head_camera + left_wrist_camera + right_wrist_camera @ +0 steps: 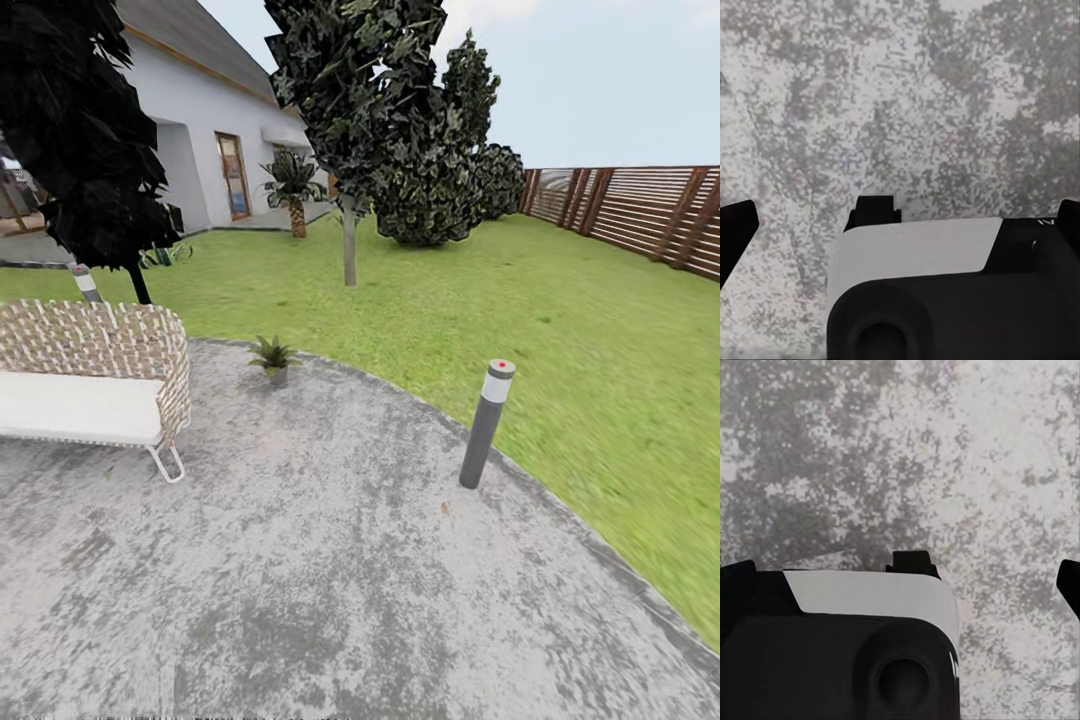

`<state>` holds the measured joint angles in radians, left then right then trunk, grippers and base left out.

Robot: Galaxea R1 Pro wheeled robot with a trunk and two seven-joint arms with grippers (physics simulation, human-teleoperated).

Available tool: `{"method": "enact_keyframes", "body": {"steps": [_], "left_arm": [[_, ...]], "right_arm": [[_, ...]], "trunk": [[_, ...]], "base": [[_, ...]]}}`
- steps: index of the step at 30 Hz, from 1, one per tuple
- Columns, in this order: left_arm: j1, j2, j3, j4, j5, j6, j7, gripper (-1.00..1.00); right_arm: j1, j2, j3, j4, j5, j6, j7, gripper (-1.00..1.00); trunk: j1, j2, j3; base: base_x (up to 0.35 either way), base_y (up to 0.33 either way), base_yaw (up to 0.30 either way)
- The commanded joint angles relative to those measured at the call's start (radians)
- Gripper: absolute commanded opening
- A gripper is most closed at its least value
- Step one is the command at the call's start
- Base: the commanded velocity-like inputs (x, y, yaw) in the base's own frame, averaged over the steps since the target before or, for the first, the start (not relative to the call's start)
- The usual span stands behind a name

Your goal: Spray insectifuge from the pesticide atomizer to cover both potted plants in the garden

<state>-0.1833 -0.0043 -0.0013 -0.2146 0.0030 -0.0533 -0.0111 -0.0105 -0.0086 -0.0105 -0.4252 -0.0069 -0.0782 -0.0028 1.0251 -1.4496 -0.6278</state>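
You had one potted plant [271,357] ahead of you: a small rosette of pointed green leaves in a little grey pot, standing upright at the far edge of the round grey mottled patio [330,590], right where the stone met the lawn [560,330]. It stood between the wicker seat [95,375] with its white cushion, on your left, and the grey bollard lamp [486,424] with the red dot, on your right, and well apart from both.

Your left gripper [900,217] hung over bare patio stone with its dark fingers spread wide, nothing between them and nothing touched. Your right gripper [904,577] was the same: parted above the stone, empty. A brown slatted fence [650,215] ran along the right of the lawn.
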Motion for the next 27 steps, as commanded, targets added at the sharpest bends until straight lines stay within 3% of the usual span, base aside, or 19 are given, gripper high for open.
{"method": "enact_keyframes", "body": {"steps": [1, 20, 27], "left_arm": [[-0.001, 0.000, 0.000, 0.001, 0.000, -0.003, -0.001, 1.00], [-0.001, 0.000, 0.000, 0.001, 0.000, -0.003, -0.001, 1.00], [-0.001, 0.000, 0.000, 0.001, 0.001, -0.003, -0.001, 1.00]], "right_arm": [[0.000, 0.000, -0.001, 0.000, -0.001, -0.003, 0.000, 1.00], [0.000, 0.000, 0.000, 0.000, -0.001, -0.003, 0.000, 1.00], [0.000, 0.000, 0.000, 0.001, -0.001, -0.003, 0.000, 1.00]], "trunk": [[0.000, 0.000, -0.002], [0.000, 0.000, -0.017], [0.000, 0.000, -0.018]], "base": [[0.000, 0.000, 0.254], [0.000, 0.000, 0.252], [0.000, 0.000, 0.068]]}}
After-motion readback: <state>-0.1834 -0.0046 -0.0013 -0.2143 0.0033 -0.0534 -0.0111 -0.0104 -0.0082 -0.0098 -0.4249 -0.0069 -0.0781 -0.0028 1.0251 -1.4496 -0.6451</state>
